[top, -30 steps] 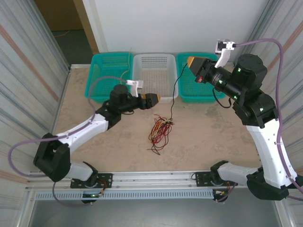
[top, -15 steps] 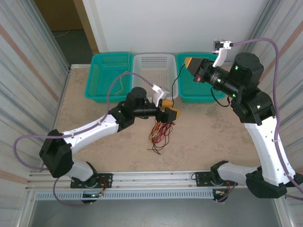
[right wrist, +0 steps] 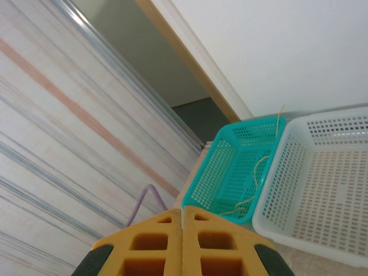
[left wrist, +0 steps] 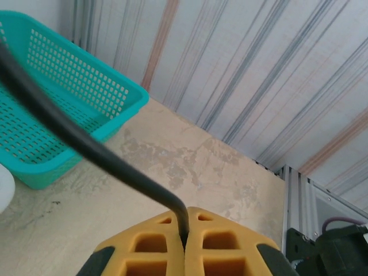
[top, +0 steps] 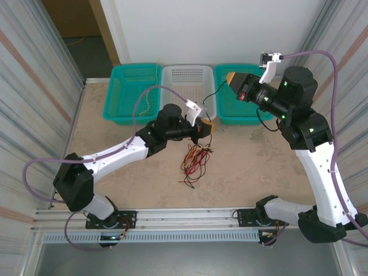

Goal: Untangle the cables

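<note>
Black cable (left wrist: 86,145) pinched between the left jaws.

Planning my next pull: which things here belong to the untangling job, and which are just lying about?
Job: thin black cable strung between the shut left hand and shut right hand; red-black-yellow cable tangle; pale yellow cable in left teal plastic basket; probably white plastic basket and right teal basket.
Lying about: thick lilac-grey arm hoses; aluminium front rail.
</note>
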Controlling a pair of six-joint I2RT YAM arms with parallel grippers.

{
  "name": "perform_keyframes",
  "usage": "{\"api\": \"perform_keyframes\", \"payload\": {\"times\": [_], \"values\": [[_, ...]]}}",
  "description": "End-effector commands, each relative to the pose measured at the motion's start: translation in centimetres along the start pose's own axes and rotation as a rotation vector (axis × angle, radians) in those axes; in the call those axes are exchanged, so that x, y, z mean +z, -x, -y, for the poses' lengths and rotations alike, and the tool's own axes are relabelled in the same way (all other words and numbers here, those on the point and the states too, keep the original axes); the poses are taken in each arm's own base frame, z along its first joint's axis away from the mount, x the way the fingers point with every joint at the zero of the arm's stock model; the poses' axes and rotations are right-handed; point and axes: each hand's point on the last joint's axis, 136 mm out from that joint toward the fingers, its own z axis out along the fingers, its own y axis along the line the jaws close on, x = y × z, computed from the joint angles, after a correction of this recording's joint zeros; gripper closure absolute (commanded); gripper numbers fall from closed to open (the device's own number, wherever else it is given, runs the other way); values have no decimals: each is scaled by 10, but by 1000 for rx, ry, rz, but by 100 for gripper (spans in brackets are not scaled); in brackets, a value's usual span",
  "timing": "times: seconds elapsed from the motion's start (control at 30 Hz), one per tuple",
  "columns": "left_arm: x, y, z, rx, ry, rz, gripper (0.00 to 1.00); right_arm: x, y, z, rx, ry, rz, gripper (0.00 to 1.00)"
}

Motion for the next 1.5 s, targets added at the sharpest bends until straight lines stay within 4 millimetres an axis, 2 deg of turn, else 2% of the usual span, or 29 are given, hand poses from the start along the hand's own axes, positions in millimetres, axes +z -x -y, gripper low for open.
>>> {"api": "perform_keyframes", "payload": {"times": [0.0, 0.03, 0.1, 0.13, 0.2, 0.27, 0.33, 0.4, 0.5, 0.67, 0.77, 0.97, 1.27, 1.37, 1.47], "values": [[-15, 41, 8, 17, 28, 92, 100, -7, 5, -5, 9, 31, 25, 89], [-16, 44, 5, 13, 51, 86, 100, -7, 4, -1, 12, 15, 26, 77], [-25, 56, -6, -22, 102, 87, 100, -8, 1, 16, 27, -58, 25, 43], [-30, 63, -11, -48, 118, 94, 100, -8, -2, 28, 39, -102, 18, 33], [-44, 80, -18, -96, 130, 112, 100, -9, -11, 57, 77, -200, -4, 23], [-55, 96, -19, -122, 129, 134, 100, -8, -27, 83, 123, -264, -41, 19], [-66, 108, -16, -133, 119, 163, 100, -3, -49, 102, 166, -276, -98, 17], [-73, 116, -12, -146, 110, 186, 100, 9, -78, 111, 230, -240, -186, 16], [-78, 120, -10, -176, 105, 193, 100, 30, -123, 116, 328, -176, -308, 20], [-80, 120, -7, -223, 88, 196, 100, 49, -189, 104, 208, -181, -450, 17], [-81, 121, -4, -240, 76, 197, 100, 57, -219, 116, 194, -238, -518, 20], [-87, 130, 4, -253, 57, 210, 100, 75, -252, 150, 187, -318, -573, 23], [-98, 135, 18, -262, 22, 195, 100, 111, -281, 158, 144, -288, -660, 19], [-103, 139, 24, -261, 10, 205, 100, 117, -298, 177, 166, -354, -700, 25], [-111, 149, 28, -244, 22, 226, 100, 114, -330, 200, 211, -437, -782, 33]]}}
